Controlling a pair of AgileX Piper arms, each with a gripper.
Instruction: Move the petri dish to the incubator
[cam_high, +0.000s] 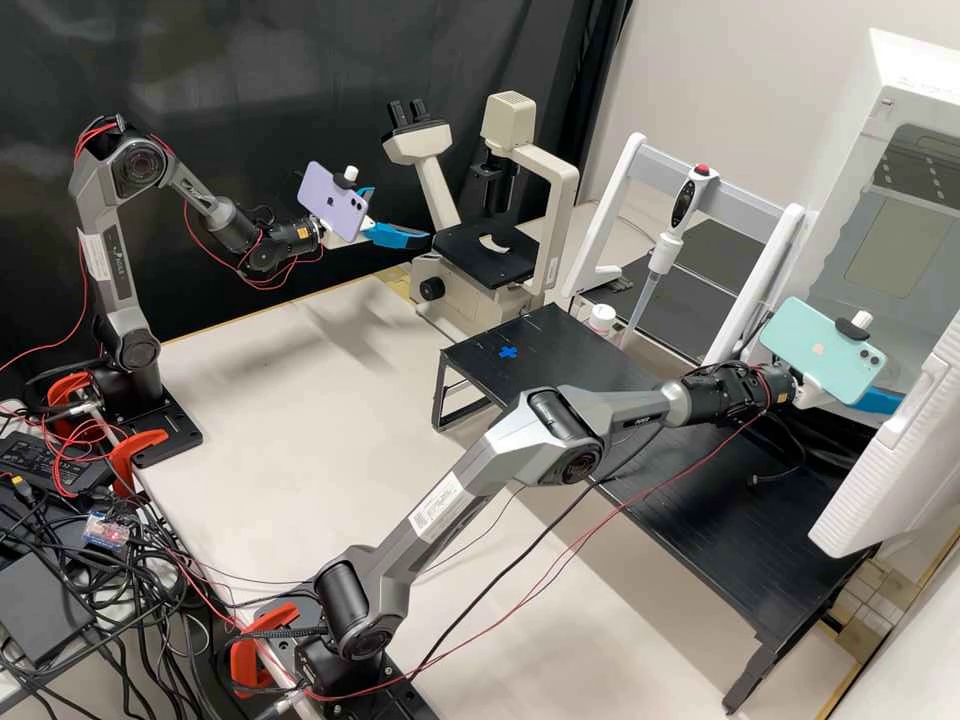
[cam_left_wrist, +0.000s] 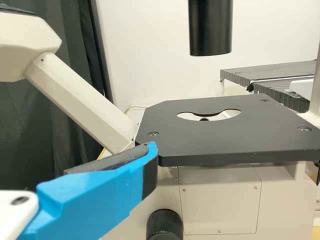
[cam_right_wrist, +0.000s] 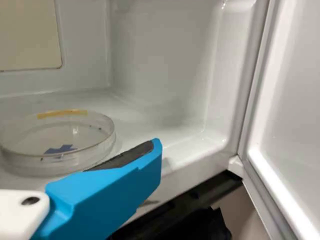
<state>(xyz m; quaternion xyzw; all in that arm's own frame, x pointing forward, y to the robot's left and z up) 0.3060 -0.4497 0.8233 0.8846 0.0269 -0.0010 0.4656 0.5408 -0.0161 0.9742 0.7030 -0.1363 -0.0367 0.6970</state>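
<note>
Petri dish (cam_right_wrist: 59, 144) sits inside the incubator (cam_high: 872, 125) at the right of the scene, flat on the chamber floor, blue cross at its base and a yellow strip along its rim. Incubator door (cam_high: 880, 475) is swung open. Right gripper (cam_high: 879, 401) is at the incubator opening, one finger just beside the dish, its dark inner pad bare; jaws read as apart, nothing clamped. Whether that finger touches the dish, can't tell. Left gripper (cam_high: 401, 215) is at the far side, left of the microscope (cam_high: 562, 180) and close to its black stage (cam_left_wrist: 220, 137); jaws wide, nothing between them. Lilac phone (cam_high: 333, 203) rides on the left wrist, mint phone (cam_high: 820, 350) on the right. Black platform (cam_high: 720, 530) runs from near the microscope toward the near right, in front of the incubator, blue cross (cam_high: 508, 352) taped on its far left end. Between microscope and incubator, at the far side: a white and grey rack (cam_high: 765, 205) with a pipette (cam_high: 662, 255) hanging upright from it, plus a small white-capped bottle (cam_high: 601, 318) by the platform edge. Cables (cam_high: 110, 610) pile up at the near left, beside the orange clamps (cam_high: 137, 450).
</note>
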